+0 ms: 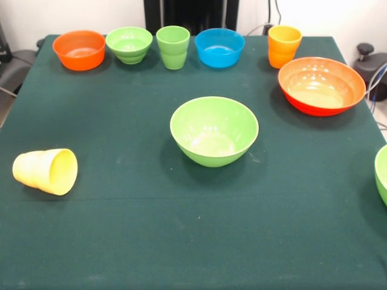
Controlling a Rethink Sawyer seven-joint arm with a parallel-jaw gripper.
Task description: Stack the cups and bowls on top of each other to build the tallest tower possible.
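Observation:
A large light green bowl stands upright in the middle of the table. A yellow cup lies on its side at the left, mouth toward the right. Along the far edge stand a small orange bowl, a small light green bowl, a light green cup, a small blue bowl and an orange-yellow cup. A large orange-red bowl stands at the right. Another light green bowl is cut off by the right edge. No purple bowl shows. The gripper is out of view.
The table is covered by a dark green cloth. The robot's black pedestal stands behind the far edge. Grey and black items sit beyond the table's right side.

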